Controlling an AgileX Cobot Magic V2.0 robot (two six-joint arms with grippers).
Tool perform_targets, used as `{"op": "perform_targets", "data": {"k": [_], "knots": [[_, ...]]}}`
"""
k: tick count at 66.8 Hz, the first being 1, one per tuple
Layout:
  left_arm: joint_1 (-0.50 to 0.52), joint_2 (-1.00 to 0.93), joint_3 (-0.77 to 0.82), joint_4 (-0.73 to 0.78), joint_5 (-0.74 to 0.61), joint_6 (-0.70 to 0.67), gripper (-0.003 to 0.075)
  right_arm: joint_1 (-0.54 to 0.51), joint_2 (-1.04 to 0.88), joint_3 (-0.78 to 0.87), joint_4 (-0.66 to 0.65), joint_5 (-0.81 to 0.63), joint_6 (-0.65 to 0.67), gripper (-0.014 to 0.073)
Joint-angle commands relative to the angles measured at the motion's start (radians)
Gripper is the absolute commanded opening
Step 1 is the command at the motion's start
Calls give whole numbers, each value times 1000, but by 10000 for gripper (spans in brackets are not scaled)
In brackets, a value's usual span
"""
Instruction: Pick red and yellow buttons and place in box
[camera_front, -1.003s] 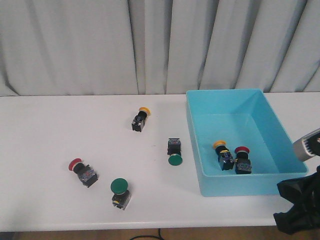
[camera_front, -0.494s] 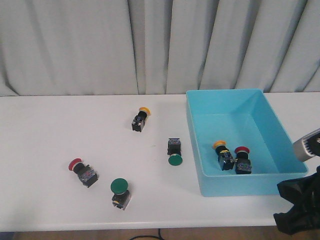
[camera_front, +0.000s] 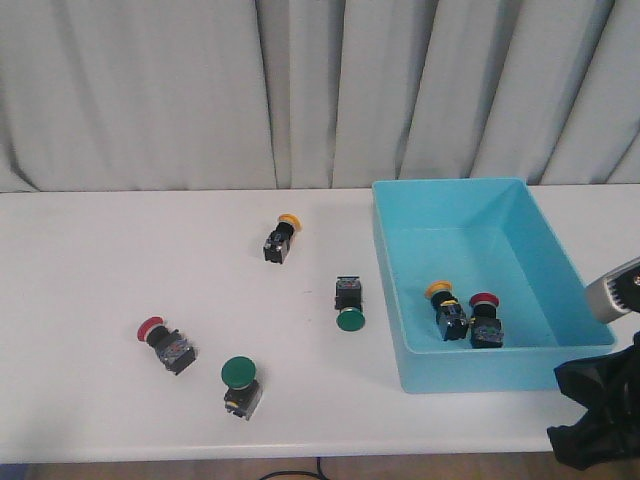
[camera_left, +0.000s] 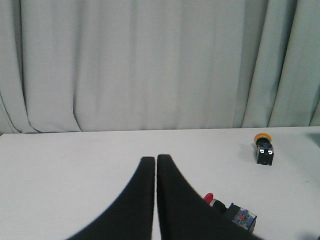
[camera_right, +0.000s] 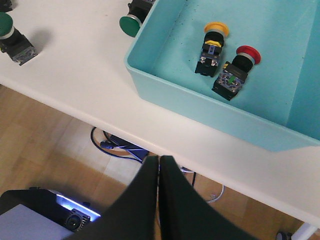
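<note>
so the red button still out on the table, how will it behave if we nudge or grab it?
The red button lies on its side, so a nudge would probably pivot it on the round cap rather than roll it far. The blocky black body looks rigid and should give flat faces to pinch. The smooth domed cap is likely slippery; gripping there risks a slip.

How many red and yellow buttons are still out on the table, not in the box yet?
2. A yellow button lies toward the far middle of the table, left of the box. A red button lies near the front left, beside a green one.
</note>
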Motion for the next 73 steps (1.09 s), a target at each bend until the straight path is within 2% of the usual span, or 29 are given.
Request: {"op": "perform_targets", "data": {"k": [1, 53, 58, 65, 73], "knots": [[-6, -17, 28, -10, -83, -20, -8, 1, -8, -27, -4, -46, -11, -7], [-6, -15, 28, -10, -79, -20, -7, 1, -8, -27, -4, -45, -11, -7], [-6, -15, 28, -10, -78, -20, -7, 1, -22, -27, -49, -55, -12, -6], [-6, -15, 28, -10, -77, -20, -7, -37, -92, -5, -76, -128, -11, -5], [-6, -15, 28, -10, -77, -20, -7, -151, -229, 112, -75, -327, -11, -5]]}}
